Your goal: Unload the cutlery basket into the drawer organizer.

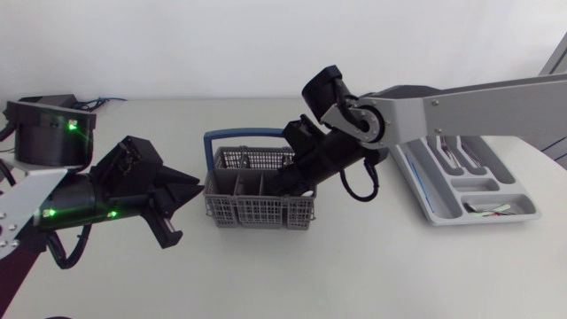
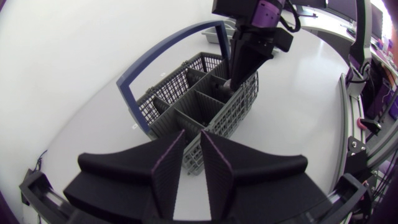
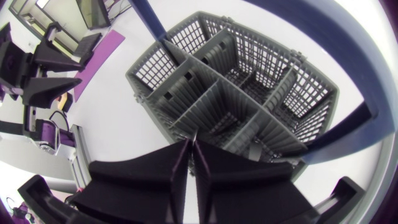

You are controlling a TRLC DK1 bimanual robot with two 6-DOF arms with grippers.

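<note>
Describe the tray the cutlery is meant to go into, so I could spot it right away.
Look at the right end of the white table, past the long grey link of the right arm. There lies the drawer organizer, a flat, pale grey tray split into long open slots, with a few pieces already inside. Unlike the mesh basket with its blue handle in the middle, it is shallow and solid-walled.
</note>
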